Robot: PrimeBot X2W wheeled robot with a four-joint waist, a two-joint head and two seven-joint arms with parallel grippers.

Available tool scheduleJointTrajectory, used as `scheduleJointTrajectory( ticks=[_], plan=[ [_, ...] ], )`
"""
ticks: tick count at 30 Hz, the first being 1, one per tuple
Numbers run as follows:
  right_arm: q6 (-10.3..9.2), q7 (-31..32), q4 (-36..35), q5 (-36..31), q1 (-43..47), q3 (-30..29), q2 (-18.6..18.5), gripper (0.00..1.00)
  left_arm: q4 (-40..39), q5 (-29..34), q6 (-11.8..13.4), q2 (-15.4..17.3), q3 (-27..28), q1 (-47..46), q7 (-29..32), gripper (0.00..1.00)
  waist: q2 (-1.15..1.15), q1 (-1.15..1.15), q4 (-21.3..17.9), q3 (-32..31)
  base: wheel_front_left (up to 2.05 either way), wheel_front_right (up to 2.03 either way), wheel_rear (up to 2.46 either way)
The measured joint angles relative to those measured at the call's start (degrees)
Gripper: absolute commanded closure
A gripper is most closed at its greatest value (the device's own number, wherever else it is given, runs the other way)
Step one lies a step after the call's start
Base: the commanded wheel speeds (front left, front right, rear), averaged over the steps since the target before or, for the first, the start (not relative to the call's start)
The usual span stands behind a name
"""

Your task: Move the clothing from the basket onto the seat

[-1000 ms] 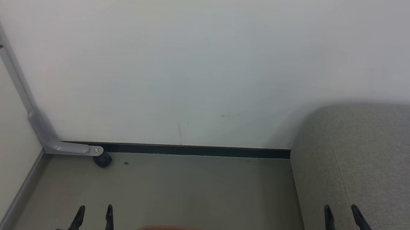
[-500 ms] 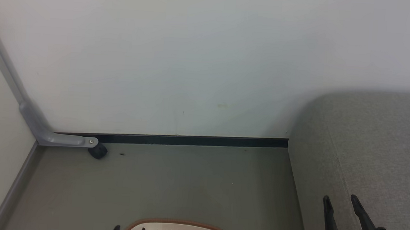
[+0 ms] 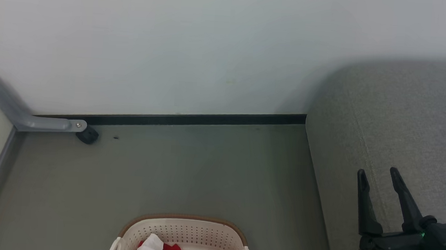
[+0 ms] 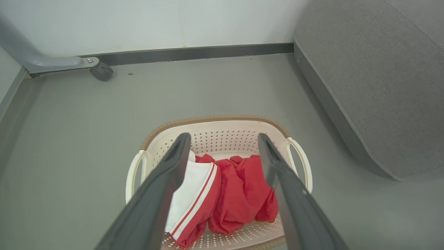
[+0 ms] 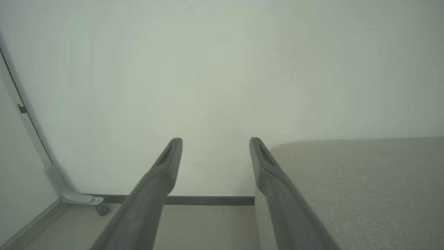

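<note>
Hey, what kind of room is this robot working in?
Likely a plain indoor room, perhaps a staged living corner: grey sofa against a bare wall, laundry basket of red clothes on the floor.

— Any writing legible anywhere?
— None. The clothing (image 4: 239,194) in the basket (image 4: 222,139), at six o'clock in the head view, shows only plain red cloth and white stripes.
</note>
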Motion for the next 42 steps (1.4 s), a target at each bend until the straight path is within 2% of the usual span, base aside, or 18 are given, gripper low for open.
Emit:
scheduleJointTrajectory(
  ticks=[10, 17, 34, 42],
  plan=[
    [-0.07, 0.7, -4.7, -1.9, -3.4, -0.7, -0.6, 0.0, 6.2, 0.0, 0.0, -0.2, -3.0, -6.7, 2.5, 0.0, 0.01, 0.0, -2.5, 7.3, 0.0, 0.0, 0.0],
    [-0.45, 1.7, -7.1, -2.0, -4.9, -1.5, -1.0, 0.0, 7.7, -1.6, 0.1, -0.4, -7.1, -12.0, 3.7, 0.0, 0.01, 0.01, -4.6, 13.0, 0.0, 0.0, 0.0],
    [-0.56, 2.6, -16.4, -3.0, -12.1, -3.5, 0.5, 0.0, 19.5, -1.0, 0.2, -0.4, -7.1, -25.0, 10.8, 0.0, 0.01, 0.01, -9.7, 27.5, 0.0, 0.0, 0.0],
    [-0.76, 2.6, -19.7, -3.6, -13.2, -5.7, 1.1, 0.0, 23.2, -0.2, 0.1, 0.2, -7.2, -30.0, 12.2, 0.0, 0.01, 0.0, -11.6, 34.3, 0.0, 0.0, 0.0]
  ],
)
